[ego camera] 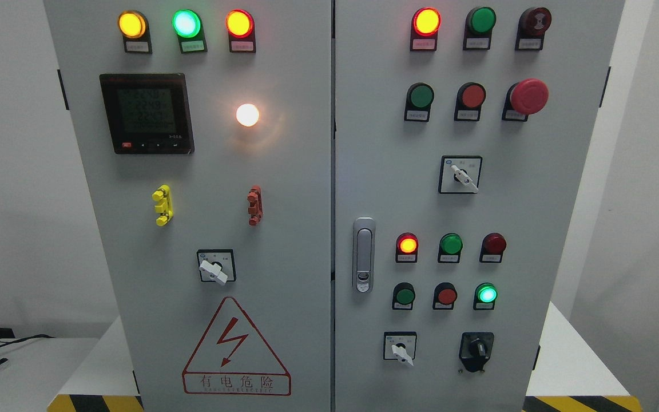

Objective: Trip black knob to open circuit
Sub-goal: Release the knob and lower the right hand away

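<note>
Small black rotary knob (476, 348) is seen low right on grey metal cabinet (306, 229) | untouched | hands unseen, finger state cannot be told

1. Warning sign (236, 347) on left cabinet door, red triangle with lightning bolt, reads "有电危险".
2. Meter screen (146, 113): rows of digits, blurred, roughly "224".
3. Small tags under lamps: too small to read.

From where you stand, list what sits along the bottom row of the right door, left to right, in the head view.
White-handled switch → black knob. Above them is a row of three buttons: green button → red button → lit green button. No robot hand shows.
</note>
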`<control>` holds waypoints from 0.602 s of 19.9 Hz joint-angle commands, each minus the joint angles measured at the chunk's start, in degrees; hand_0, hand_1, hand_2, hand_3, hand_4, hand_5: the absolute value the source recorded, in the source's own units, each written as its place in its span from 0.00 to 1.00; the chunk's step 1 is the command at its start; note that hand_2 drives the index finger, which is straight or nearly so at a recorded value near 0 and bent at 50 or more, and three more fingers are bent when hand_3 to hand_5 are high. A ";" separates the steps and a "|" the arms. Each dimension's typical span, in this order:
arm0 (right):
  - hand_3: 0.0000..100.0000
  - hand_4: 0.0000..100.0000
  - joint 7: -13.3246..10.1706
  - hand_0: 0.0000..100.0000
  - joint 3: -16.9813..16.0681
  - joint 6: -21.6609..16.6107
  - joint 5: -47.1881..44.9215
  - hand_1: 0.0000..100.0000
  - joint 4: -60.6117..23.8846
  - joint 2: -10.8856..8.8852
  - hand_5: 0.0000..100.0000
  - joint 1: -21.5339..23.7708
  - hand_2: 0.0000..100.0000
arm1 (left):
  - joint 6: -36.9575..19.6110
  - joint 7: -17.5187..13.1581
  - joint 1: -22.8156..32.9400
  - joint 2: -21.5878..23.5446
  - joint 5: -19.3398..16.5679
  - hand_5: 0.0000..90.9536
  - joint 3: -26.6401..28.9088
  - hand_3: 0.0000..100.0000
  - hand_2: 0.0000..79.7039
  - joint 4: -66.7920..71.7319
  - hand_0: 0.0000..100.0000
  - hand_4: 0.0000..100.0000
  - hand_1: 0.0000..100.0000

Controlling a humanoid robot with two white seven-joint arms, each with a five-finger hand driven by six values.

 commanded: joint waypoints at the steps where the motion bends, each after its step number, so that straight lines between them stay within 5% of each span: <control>1: 0.36 0.29 0.23 0.06 -3.05 -0.18 -6.18 0.09 -6.92 -4.99 0.31 5.69 0.21 | 0.02 -0.04 0.00 0.02 -1.76 0.00 0.00 0.00 0.00 0.00 0.12 0.00 0.39; 4: 0.33 0.27 1.98 0.04 -4.10 -0.10 -7.68 0.06 -8.77 -5.08 0.29 6.31 0.19 | 0.02 -0.04 0.00 0.02 -1.76 0.00 0.00 0.00 0.00 0.00 0.12 0.00 0.39; 12: 0.27 0.21 2.08 0.00 -4.46 0.08 -7.68 0.02 -9.12 -5.43 0.25 5.96 0.15 | 0.02 -0.04 0.00 -0.07 -1.76 0.00 0.00 0.00 0.00 0.00 0.12 0.00 0.39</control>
